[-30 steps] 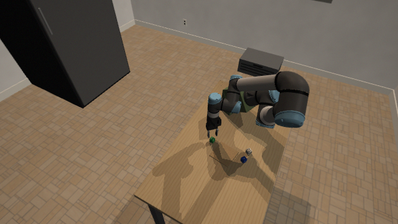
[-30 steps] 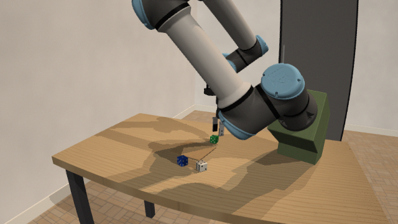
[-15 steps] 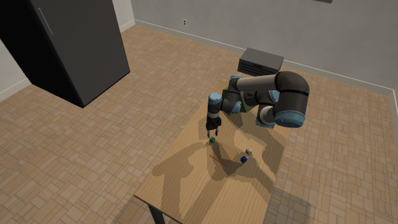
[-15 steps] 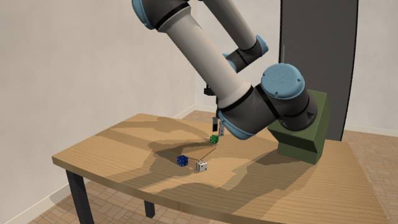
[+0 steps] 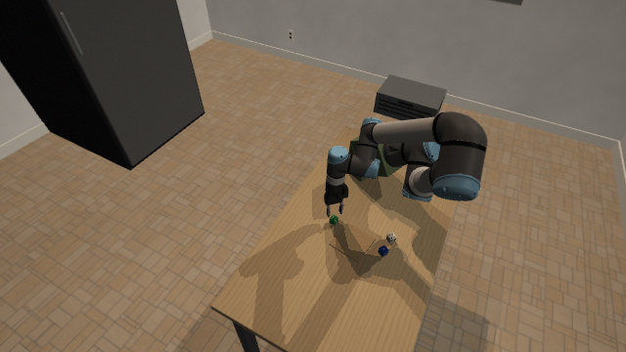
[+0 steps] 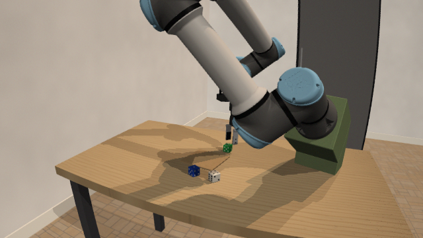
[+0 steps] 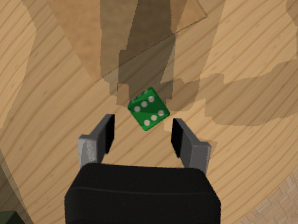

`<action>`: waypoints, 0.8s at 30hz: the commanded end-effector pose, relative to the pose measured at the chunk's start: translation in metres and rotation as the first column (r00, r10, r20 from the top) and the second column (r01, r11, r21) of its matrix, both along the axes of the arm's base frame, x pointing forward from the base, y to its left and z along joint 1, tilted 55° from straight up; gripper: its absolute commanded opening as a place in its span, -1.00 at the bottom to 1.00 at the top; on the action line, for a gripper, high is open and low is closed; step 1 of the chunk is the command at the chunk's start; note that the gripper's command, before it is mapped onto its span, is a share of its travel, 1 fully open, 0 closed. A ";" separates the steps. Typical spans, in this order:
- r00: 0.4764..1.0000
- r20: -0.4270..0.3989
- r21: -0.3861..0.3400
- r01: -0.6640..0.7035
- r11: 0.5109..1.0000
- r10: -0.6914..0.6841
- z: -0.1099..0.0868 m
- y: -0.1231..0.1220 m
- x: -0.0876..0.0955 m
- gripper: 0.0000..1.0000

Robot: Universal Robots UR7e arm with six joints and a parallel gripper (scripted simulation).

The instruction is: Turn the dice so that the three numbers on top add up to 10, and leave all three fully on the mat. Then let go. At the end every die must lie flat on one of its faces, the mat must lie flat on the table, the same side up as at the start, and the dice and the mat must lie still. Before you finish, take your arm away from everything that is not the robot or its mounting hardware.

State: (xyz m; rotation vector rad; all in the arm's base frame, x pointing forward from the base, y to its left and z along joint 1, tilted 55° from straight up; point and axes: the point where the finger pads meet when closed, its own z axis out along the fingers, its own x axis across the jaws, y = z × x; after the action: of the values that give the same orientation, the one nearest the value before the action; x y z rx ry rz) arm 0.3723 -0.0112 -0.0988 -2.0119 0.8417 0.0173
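Note:
A green die (image 5: 334, 220) (image 6: 227, 147) (image 7: 147, 115) lies flat on the table with six pips up, just off a corner of the thin brown mat (image 5: 354, 241) (image 6: 211, 162) (image 7: 75, 30). My gripper (image 5: 335, 211) (image 6: 232, 140) (image 7: 143, 128) is open and empty. It hangs just above the green die, one finger on each side, touching nothing. A blue die (image 5: 382, 250) (image 6: 193, 170) and a white die (image 5: 391, 239) (image 6: 214, 176) lie close together by the mat's opposite edge. I cannot tell whether they rest on it.
The arm stands on a green block (image 5: 386, 166) (image 6: 324, 145) at the table's far end. The arm's elbow is raised high above the table, well away from the dice. A black cabinet (image 5: 122, 73) and a grey box (image 5: 411, 98) stand on the floor away from the table.

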 end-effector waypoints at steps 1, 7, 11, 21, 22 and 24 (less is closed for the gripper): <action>1.000 0.000 -0.001 0.001 1.000 -0.001 0.002 0.001 0.000 1.00; 1.000 0.000 -0.001 0.001 1.000 -0.001 0.008 0.006 0.000 1.00; 1.000 0.000 -0.001 0.001 1.000 -0.001 0.014 0.010 0.001 1.00; 1.000 0.000 -0.001 0.001 1.000 -0.001 0.031 0.023 0.001 1.00; 1.000 0.000 -0.001 0.001 1.000 -0.001 0.034 0.025 0.001 1.00; 1.000 0.000 -0.001 0.001 1.000 -0.001 0.039 0.028 0.001 1.00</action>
State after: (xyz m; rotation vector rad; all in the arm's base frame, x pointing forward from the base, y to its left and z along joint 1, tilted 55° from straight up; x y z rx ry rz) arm 0.3731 0.0092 -0.0722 -2.0114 0.8417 0.0171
